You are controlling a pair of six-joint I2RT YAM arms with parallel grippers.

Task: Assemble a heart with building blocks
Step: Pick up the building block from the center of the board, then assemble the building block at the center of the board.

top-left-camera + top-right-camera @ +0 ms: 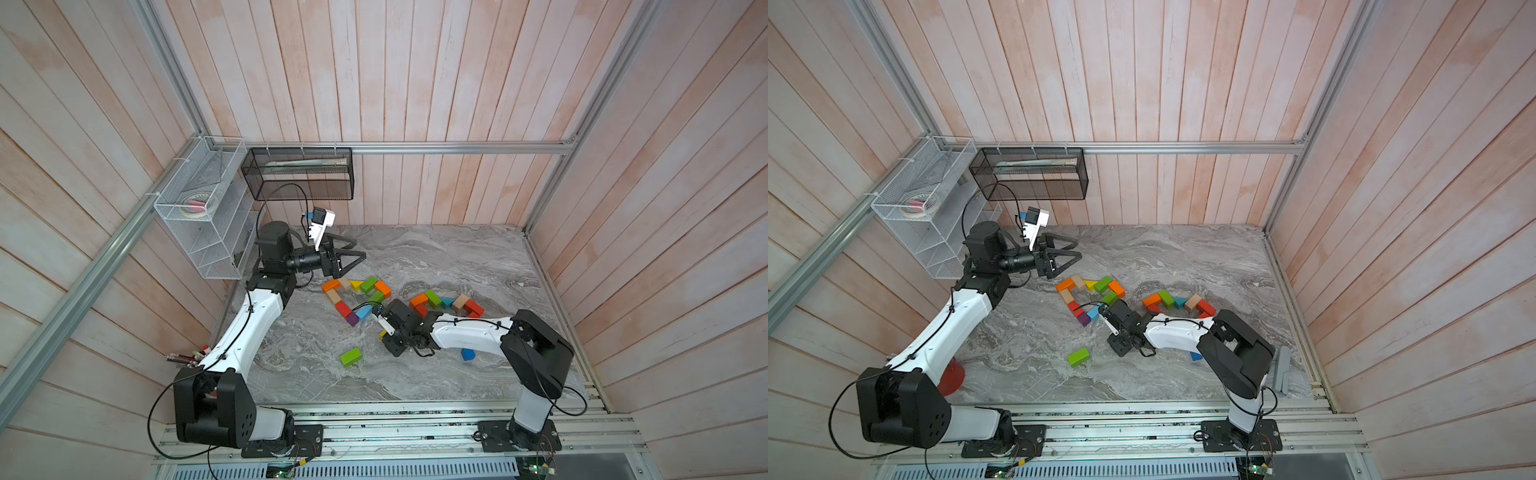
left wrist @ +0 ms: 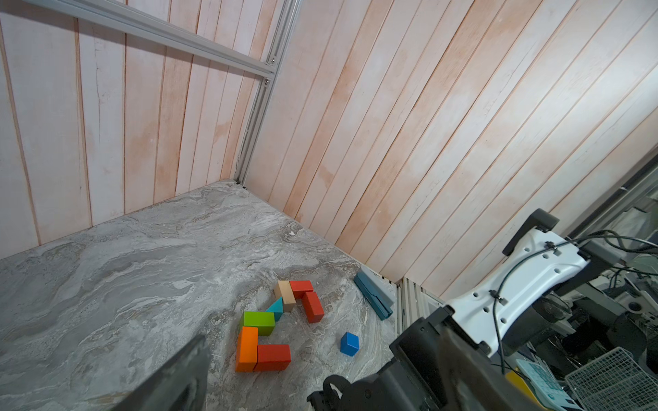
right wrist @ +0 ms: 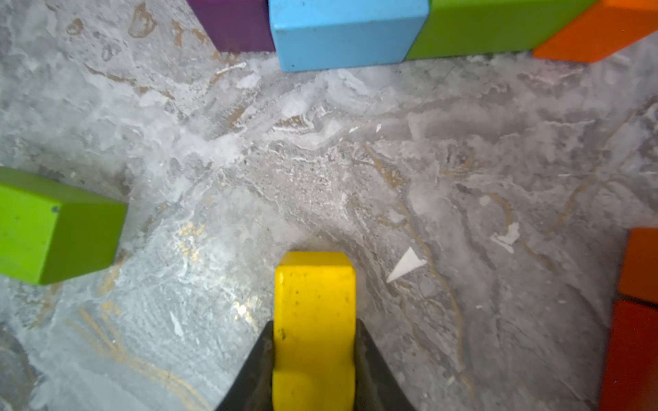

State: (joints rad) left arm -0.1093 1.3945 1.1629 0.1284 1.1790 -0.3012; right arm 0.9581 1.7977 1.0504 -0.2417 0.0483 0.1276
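Pincers first: your left pincer (image 1: 359,249) hangs spread and empty, back-left above the desk (image 1: 457,257). Left group (image 1: 368,284) counts about ten blocks; one green brick (image 1: 350,357) lies loose. Your right pincer (image 3: 315,331) pinches a yellow block (image 3: 315,284), long axis along its fingers, aimed at that group's blue block (image 3: 345,32). Right group (image 1: 459,301) counts seven, plus one blue cube (image 1: 468,354).

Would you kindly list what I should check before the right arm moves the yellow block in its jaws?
1. Grip: right gripper shut on yellow block: ok.
2. Centring: block sits between both fingers: ok.
3. Other arm: left gripper open, holding nothing: ok.
4. Path: bare table between yellow block and light-blue block: ok.
5. Neighbour: loose green block apart from yellow block: ok.
6. Lift: yellow block off the table: cannot tell.
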